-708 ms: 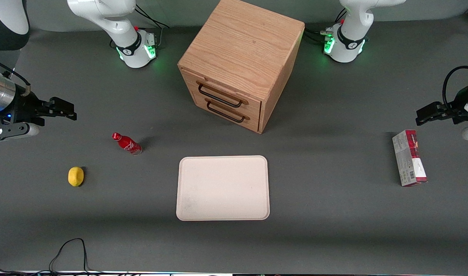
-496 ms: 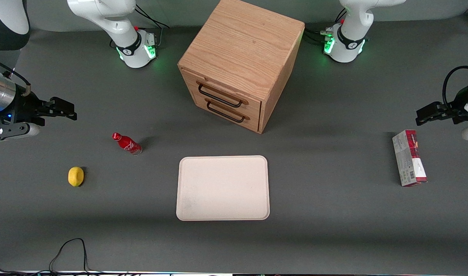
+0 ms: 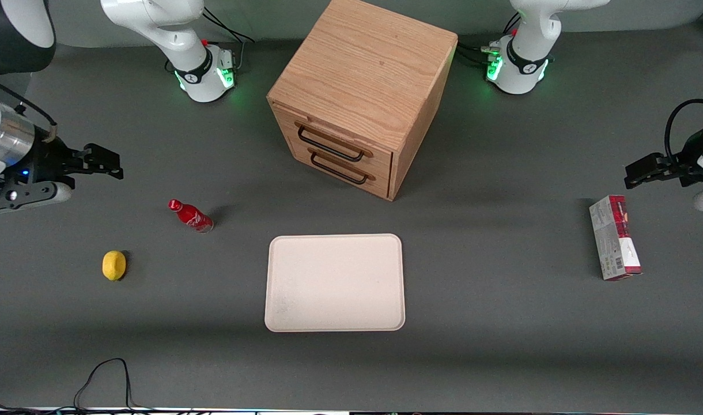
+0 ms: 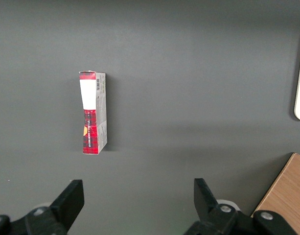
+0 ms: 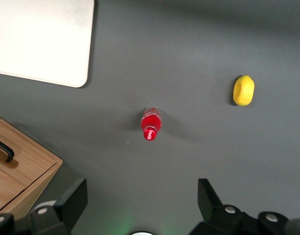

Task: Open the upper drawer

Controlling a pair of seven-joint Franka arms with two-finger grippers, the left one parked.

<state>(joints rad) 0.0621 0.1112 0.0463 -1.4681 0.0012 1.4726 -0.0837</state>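
The wooden cabinet [image 3: 366, 80] stands at the middle of the table, farther from the front camera than the tray. Its upper drawer [image 3: 334, 141] is shut flush, with a thin black wire handle [image 3: 328, 147]; the lower drawer [image 3: 340, 167] sits beneath it with the same handle. My right gripper [image 3: 110, 164] hovers open and empty above the table, well off toward the working arm's end, apart from the cabinet. In the right wrist view the gripper [image 5: 140, 205] has its fingers wide apart, and a corner of the cabinet [image 5: 22, 166] shows with a handle end.
A red bottle [image 3: 190, 215] stands near the gripper, also in the right wrist view [image 5: 150, 123]. A yellow lemon [image 3: 114, 265] lies nearer the camera. A cream tray [image 3: 282, 311] lies in front of the cabinet. A red-and-white box [image 3: 613, 237] lies toward the parked arm's end.
My right gripper has shifted slightly toward the cabinet and a little farther from the front camera. Nothing else has moved.
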